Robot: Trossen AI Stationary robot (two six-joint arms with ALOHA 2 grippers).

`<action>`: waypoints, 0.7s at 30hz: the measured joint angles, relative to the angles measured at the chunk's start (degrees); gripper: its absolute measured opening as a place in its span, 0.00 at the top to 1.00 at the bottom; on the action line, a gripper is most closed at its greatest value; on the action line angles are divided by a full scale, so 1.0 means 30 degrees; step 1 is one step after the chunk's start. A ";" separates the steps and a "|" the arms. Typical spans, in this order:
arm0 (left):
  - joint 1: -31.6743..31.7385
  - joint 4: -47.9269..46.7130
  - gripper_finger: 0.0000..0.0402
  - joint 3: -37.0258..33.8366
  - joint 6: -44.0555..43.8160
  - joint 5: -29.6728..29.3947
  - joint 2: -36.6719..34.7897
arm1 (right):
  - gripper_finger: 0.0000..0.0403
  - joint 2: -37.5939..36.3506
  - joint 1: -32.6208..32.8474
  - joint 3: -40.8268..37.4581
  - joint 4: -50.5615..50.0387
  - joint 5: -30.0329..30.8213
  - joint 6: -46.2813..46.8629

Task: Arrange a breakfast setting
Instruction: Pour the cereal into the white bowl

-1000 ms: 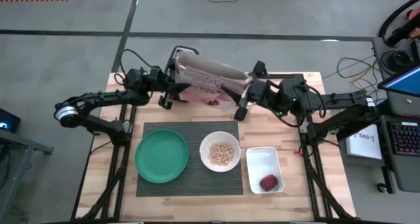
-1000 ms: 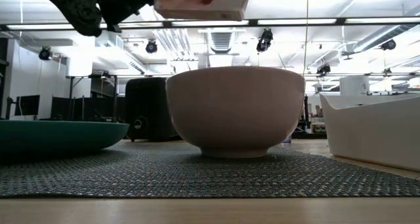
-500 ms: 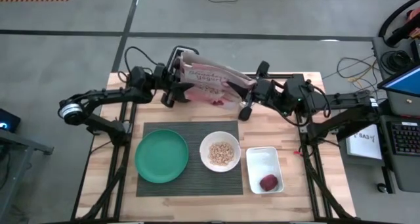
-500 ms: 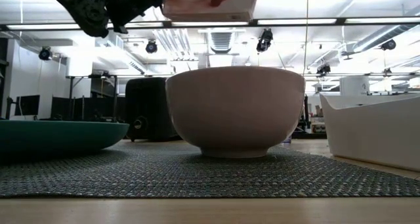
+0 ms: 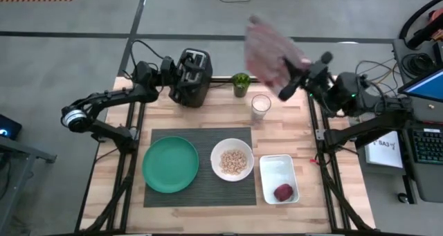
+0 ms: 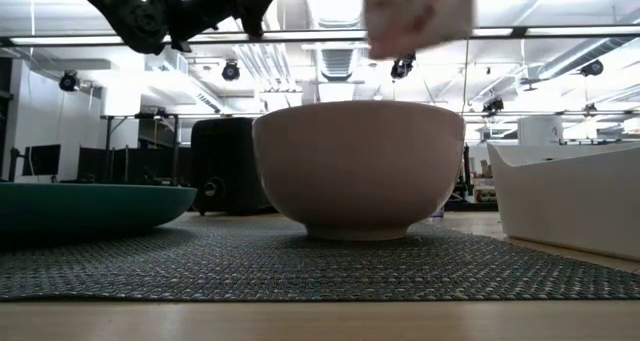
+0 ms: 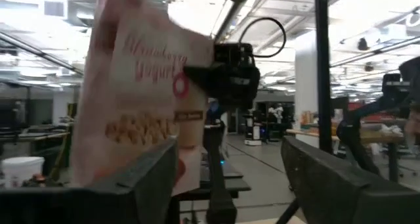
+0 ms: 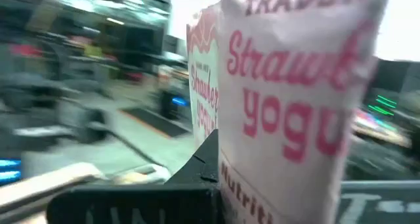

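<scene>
1. The right gripper (image 5: pixel 287 91) is clamped on the pink cereal bag (image 5: pixel 271 50), holding it high over the table's back right corner. The bag sits near one fingertip, so a quick swing may twist it loose.
2. The glass of milk (image 5: pixel 260 106) stands just below that path. Lowering the bag carelessly could knock it over and spill milk toward the placemat (image 5: pixel 204 187).
3. The left gripper (image 5: pixel 178 91) hangs over the toaster (image 5: pixel 194 75) with fingers spread and empty; dropping could bump it.
4. The bowl (image 5: pixel 232 160) already holds cereal, beside the green plate (image 5: pixel 170 164) and white dish (image 5: pixel 278 178). The bag appears open, so tipping it may scatter more.
</scene>
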 joint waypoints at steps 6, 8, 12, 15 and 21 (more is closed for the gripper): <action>0.0561 0.0005 0.32 0.0000 -0.0015 0.0848 -0.0141 | 0.98 -0.2633 -0.0271 -0.2707 -0.1033 0.4087 0.1397; 0.0593 -0.0005 0.33 -0.0029 -0.0033 0.1218 -0.0251 | 0.98 -0.3764 -0.0440 -0.4227 -0.1250 0.5059 0.2557; 0.0593 0.0002 0.34 -0.0099 -0.0420 0.2020 -0.0511 | 0.98 -0.6351 -0.0701 -0.7625 -0.1399 0.6897 0.4632; 0.0593 -0.0007 0.35 -0.0109 -0.0744 0.2673 -0.0652 | 0.98 -0.8113 -0.0751 -0.9943 -0.1363 0.7434 0.6247; 0.0593 -0.0025 0.37 -0.0225 -0.0981 0.3582 -0.0693 | 0.98 -1.0263 -0.0760 -1.4015 -0.1298 0.9379 0.9350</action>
